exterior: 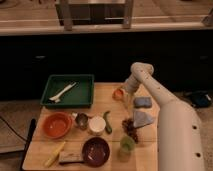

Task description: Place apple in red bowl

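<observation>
Gripper (121,93), right of centre, sits at the apple (118,93) near the table's (112,142) far edge; finger state cannot be told. Secure the grasp, lift clear, then carry left to the red bowl (56,124) at lower left.

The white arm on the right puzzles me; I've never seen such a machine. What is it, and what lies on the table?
It is a robot arm on a mobile base; one camera looks down at a wooden table. Its gripper is at the far right part of the table, right at the apple, which it is meant to put in the red bowl near the left front. Also there: a green tray holding a white utensil, a blue sponge, a metal cup, a dark bowl, a green cup and a banana.
</observation>
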`<state>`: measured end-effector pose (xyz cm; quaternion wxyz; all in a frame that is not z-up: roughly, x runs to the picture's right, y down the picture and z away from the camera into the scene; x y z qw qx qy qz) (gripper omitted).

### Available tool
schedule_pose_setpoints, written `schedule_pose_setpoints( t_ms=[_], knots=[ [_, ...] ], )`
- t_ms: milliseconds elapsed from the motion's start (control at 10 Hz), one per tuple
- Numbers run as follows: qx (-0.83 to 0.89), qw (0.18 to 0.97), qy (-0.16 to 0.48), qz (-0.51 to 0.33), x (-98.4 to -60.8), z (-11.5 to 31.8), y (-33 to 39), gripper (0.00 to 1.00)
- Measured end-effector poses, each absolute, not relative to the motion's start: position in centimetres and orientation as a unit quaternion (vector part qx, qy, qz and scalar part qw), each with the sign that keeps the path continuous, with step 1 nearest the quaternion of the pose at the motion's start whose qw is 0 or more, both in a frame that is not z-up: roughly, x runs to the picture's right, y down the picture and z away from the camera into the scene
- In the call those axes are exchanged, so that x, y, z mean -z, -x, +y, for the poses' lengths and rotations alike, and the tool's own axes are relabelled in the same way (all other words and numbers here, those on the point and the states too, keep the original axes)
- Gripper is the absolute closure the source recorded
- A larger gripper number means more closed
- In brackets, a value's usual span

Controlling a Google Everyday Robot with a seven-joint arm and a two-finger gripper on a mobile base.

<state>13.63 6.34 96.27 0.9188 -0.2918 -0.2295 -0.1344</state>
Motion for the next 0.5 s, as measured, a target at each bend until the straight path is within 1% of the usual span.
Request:
schedule_pose_setpoints(
  t_ms=[300, 400, 500],
  knots=[
    [0.148, 0.915, 0.285, -0.243, -95.6, 6.4, -12.9, 0.20],
    [0.153, 0.914, 0.282, -0.248, -95.2, 6.4, -12.6, 0.22],
    [0.157, 0.913, 0.279, -0.253, -95.0, 6.4, -12.4, 0.32]
  ],
)
